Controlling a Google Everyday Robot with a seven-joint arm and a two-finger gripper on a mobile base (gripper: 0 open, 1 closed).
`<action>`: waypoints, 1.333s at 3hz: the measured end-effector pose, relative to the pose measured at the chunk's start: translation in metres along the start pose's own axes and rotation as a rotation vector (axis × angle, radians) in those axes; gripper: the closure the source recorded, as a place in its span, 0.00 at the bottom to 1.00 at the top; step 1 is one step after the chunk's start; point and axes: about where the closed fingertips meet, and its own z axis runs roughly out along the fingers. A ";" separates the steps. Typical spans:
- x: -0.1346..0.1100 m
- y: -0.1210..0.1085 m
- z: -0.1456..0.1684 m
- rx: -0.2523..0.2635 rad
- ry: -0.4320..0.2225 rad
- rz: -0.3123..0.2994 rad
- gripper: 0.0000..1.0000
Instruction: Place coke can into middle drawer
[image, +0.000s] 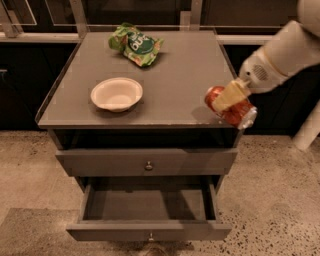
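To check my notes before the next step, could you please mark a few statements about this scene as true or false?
1. The middle drawer is pulled open. True.
2. The coke can lies inside that drawer. False: the pincer grips it at the right edge of the cabinet top, tilted and partly out past the edge.
3. The white bowl stands on the cabinet top. True.
4. The green bag sits in the bowl. False: it lies apart from the bowl, near the back of the top.
5. The upper drawer is open too. False: it is shut.
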 end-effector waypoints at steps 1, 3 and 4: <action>0.041 0.023 -0.010 -0.014 -0.079 0.108 1.00; 0.102 0.026 0.005 -0.064 -0.227 0.240 1.00; 0.110 0.023 0.013 -0.074 -0.230 0.281 1.00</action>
